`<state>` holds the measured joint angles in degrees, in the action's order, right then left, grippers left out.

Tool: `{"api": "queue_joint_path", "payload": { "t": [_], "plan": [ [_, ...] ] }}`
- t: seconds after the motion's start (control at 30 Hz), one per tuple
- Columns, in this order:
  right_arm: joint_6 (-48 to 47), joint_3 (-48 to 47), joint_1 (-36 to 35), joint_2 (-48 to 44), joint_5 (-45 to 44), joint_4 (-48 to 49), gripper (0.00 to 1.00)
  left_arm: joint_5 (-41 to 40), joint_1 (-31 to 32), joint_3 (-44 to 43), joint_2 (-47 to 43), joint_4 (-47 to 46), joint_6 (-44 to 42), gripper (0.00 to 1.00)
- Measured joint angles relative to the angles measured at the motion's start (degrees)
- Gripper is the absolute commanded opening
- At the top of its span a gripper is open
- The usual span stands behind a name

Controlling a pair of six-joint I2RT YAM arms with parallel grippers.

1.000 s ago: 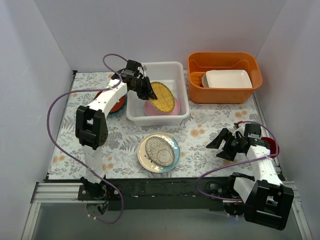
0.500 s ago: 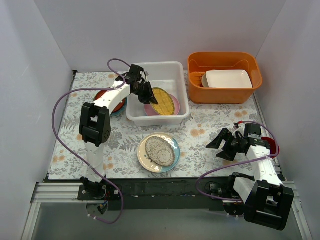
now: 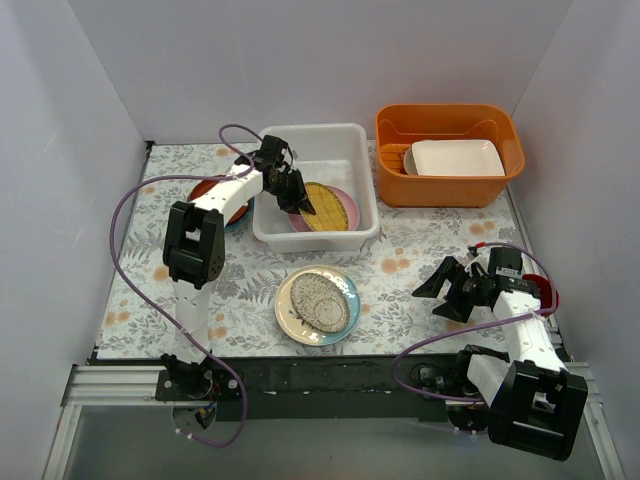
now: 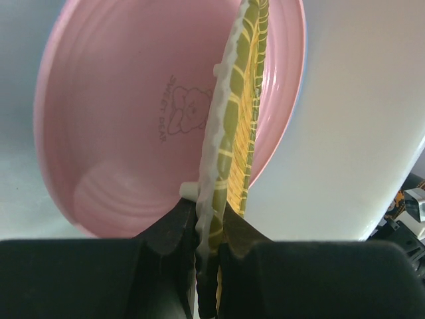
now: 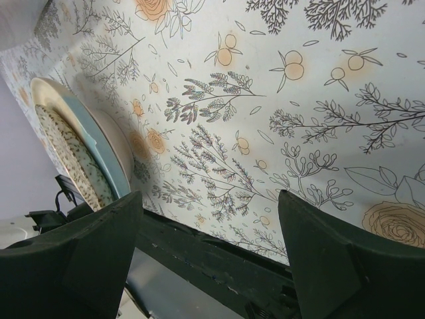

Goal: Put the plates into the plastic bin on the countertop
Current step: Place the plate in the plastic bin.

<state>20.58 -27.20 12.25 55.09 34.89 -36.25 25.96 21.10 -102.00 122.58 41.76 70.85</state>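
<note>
My left gripper [image 3: 296, 197] reaches into the white plastic bin [image 3: 352, 146] and is shut on the rim of the woven yellow plate [image 3: 328, 207]. That plate lies low over the pink plate [image 3: 349, 199] in the bin. In the left wrist view the jaws [image 4: 214, 229] pinch the woven plate's edge [image 4: 234, 119], with the pink plate [image 4: 133, 113] behind it. A speckled teal-rimmed plate stack [image 3: 317, 304] sits on the countertop [image 3: 420, 250] in front of the bin; it also shows in the right wrist view [image 5: 73, 159]. My right gripper [image 3: 432, 293] is open and empty at the right.
An orange tub [image 3: 450, 120] with a white rectangular dish [image 3: 457, 158] stands at the back right. Red-brown and teal plates [image 3: 232, 210] lie left of the bin, partly hidden by my left arm. A small red object [image 3: 548, 298] sits by the right arm.
My left gripper has lowered the woven yellow plate from a steep tilt down onto the pink plate in the bin. The right arm has not moved.
</note>
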Motion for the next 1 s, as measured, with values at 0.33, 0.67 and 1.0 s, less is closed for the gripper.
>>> {"api": "queue_joint_path", "payload": {
  "t": [0.33, 0.67, 1.0],
  "plan": [
    [0.0, 0.0, 0.0, -0.42, 0.0, -0.09, 0.89, -1.38, -0.26, -2.47, 3.43, 3.43, -2.21, 0.35],
    [0.0, 0.0, 0.0, -0.39, 0.02, -0.24, 0.89, -3.78, -0.26, -6.36, 4.66, 7.91, -5.14, 0.66],
    [-0.04, 0.0, 0.0, -0.39, 0.07, -0.28, 0.89, -6.69, -0.26, -11.23, 4.66, 11.02, -5.81, 0.81]
  ]
}}
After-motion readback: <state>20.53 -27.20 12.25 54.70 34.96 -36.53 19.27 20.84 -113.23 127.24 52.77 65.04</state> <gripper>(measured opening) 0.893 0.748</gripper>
